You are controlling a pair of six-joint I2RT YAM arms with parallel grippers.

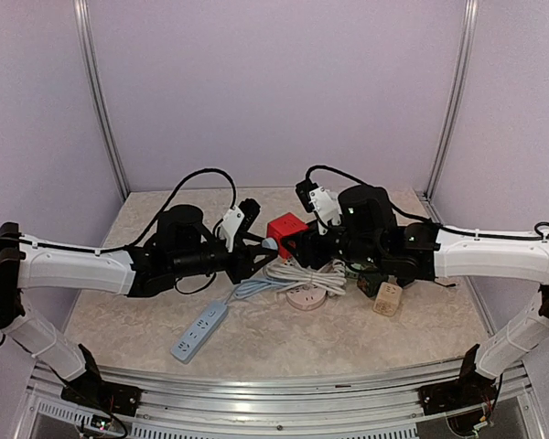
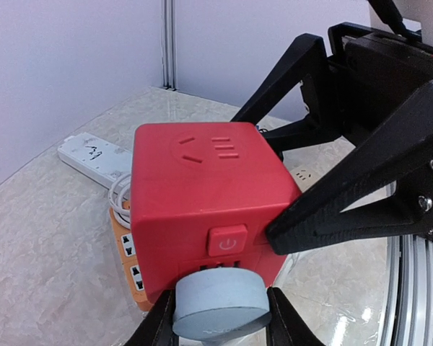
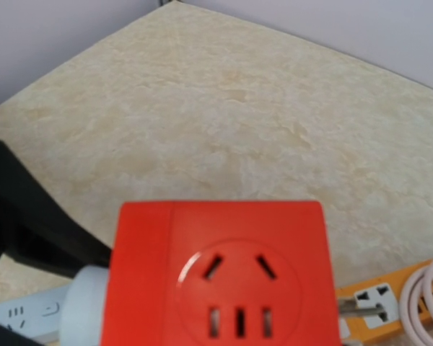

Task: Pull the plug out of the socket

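Note:
The socket is a red cube (image 1: 286,229) held above the table between the two arms. In the left wrist view the red cube (image 2: 202,202) has a power button on its near face. A round grey-blue plug (image 2: 220,303) sits against that face, just under the button. My left gripper (image 2: 220,321) is shut on the plug, one finger on each side. My right gripper (image 1: 304,240) is shut on the cube; its black fingers (image 2: 346,205) press the cube's sides. In the right wrist view the cube (image 3: 224,281) hides my fingers, and the plug (image 3: 83,306) shows at its left.
Beneath the cube lie a coiled white cable (image 1: 297,274), a round pale socket (image 1: 306,297) and an orange power strip (image 2: 126,252). A white power strip (image 1: 199,333) lies front left. Small cube adapters (image 1: 387,298) sit at the right. Walls enclose the table.

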